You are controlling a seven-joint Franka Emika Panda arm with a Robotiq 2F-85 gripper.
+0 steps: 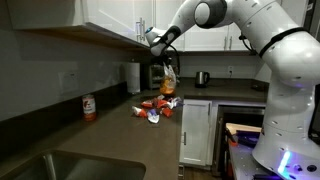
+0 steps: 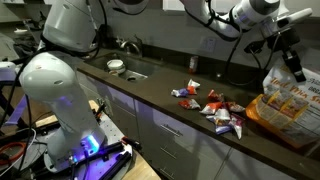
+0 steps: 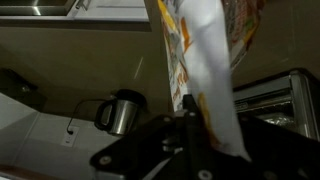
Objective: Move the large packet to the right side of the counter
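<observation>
Next to the small red packets [image 1: 155, 109], my gripper [image 1: 165, 62] pinches the large packet [image 1: 168, 82] by its top, looks lifted off the counter [image 1: 120, 140], drop-off not done yet

The dark counter [image 1: 120, 132] carries a scatter of small red-white packets [image 1: 157, 108], a can [image 1: 88, 107] and a set-in sink [image 1: 60, 168].

The 1 white arm [image 1: 262, 30] rises from its base and stretches out with the elbow high and the forearm roughly level. The wrist bends down, so the dark gripper [image 1: 165, 58] points downward. Its 2 fingers [image 3: 188, 128] are clamped together on the top of the large packet [image 1: 168, 82], which hangs below them.
</observation>
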